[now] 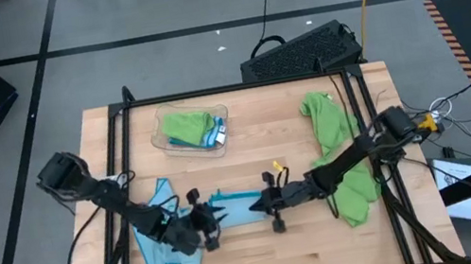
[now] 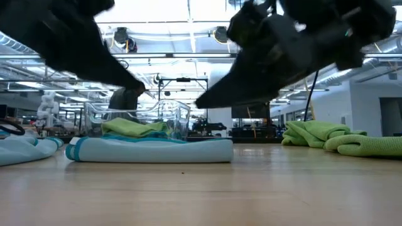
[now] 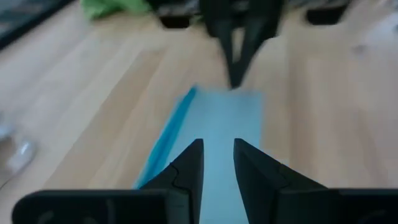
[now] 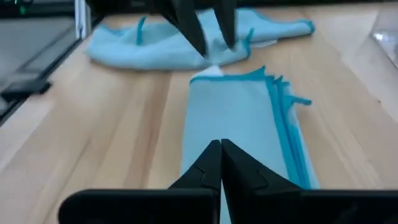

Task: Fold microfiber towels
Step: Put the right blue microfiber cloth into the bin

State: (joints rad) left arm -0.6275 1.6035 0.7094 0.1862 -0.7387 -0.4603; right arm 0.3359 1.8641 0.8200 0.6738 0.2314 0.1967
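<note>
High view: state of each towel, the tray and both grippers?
Folded blue towel: narrow strip, flat between the grippers.
Loose blue towel: crumpled, unfolded.
Green towels: heaped, unfolded.
Clear tray: holds a green and a blue towel.
Left gripper: open above the strip.
Right gripper: shut, holding nothing.

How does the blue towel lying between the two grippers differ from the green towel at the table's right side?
The blue towel is folded into a flat, narrow strip; the green towel lies crumpled and unfolded. The blue one sits mid-table, between both grippers; the green one lies under the right arm. Both rest on the wooden table.
</note>
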